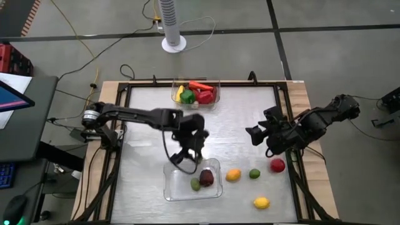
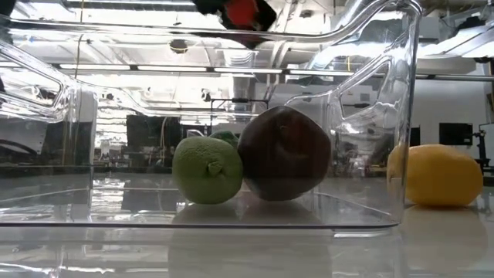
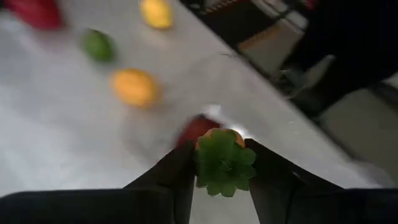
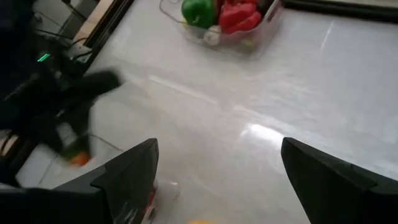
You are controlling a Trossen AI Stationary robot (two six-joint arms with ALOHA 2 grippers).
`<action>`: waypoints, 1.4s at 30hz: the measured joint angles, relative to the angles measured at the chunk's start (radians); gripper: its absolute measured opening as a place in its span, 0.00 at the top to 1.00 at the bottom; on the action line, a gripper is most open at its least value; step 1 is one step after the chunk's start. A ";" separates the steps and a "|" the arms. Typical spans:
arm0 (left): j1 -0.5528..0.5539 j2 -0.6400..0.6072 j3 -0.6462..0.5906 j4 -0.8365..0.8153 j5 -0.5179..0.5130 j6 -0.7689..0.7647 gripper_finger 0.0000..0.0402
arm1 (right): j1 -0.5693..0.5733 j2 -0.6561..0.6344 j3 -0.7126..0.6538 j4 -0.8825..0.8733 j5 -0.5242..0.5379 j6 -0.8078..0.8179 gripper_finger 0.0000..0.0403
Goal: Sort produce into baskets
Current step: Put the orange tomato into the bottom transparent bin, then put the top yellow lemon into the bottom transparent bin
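Note:
My left gripper [image 1: 187,156] hangs over the far rim of the near basket [image 1: 215,164], shut on a small orange piece of produce with a green leafy top [image 3: 222,165]. That clear basket holds a green round piece [image 2: 207,170] and a dark maroon one [image 2: 284,153]. The far basket [image 1: 215,100] holds several red, green, yellow and orange pieces. Loose on the table lie an orange piece [image 1: 233,175], a green one [image 1: 254,174], a red one [image 1: 277,165] and a yellow one [image 1: 262,202]. My right gripper [image 1: 255,134] waits open above the table's right half. My left gripper pinches the orange piece just below its leafy top [image 3: 219,135] between its two fingers [image 3: 180,168]. The fingers slant down toward the table's right and near side. The green top faces back toward the wrist. The piece is lifted clear, above the near basket.
Black rails [image 1: 284,119] frame the white table top. Bare table lies between the two baskets and left of the near basket. A white fan stand [image 1: 174,42] is on the floor beyond the far edge.

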 joint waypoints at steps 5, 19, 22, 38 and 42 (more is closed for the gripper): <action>-0.116 0.004 0.000 -0.079 0.004 -0.118 0.69 | -0.040 0.001 0.000 0.002 -0.118 -0.111 0.09; -0.192 0.020 -0.093 -0.016 -0.164 -0.481 0.49 | -0.079 0.000 -0.271 0.205 -0.673 -0.532 0.09; -0.185 0.021 -0.086 -0.020 -0.192 -0.624 0.41 | -0.079 -0.001 -0.363 0.330 -0.771 -0.569 0.09; -0.205 -0.301 -0.148 0.151 -0.833 -0.769 0.45 | -0.045 0.260 -0.558 0.792 -0.719 -1.011 0.01; -0.203 -0.405 -0.266 0.175 -0.854 -0.851 0.48 | -0.044 0.360 -0.557 0.807 -0.722 -1.018 0.03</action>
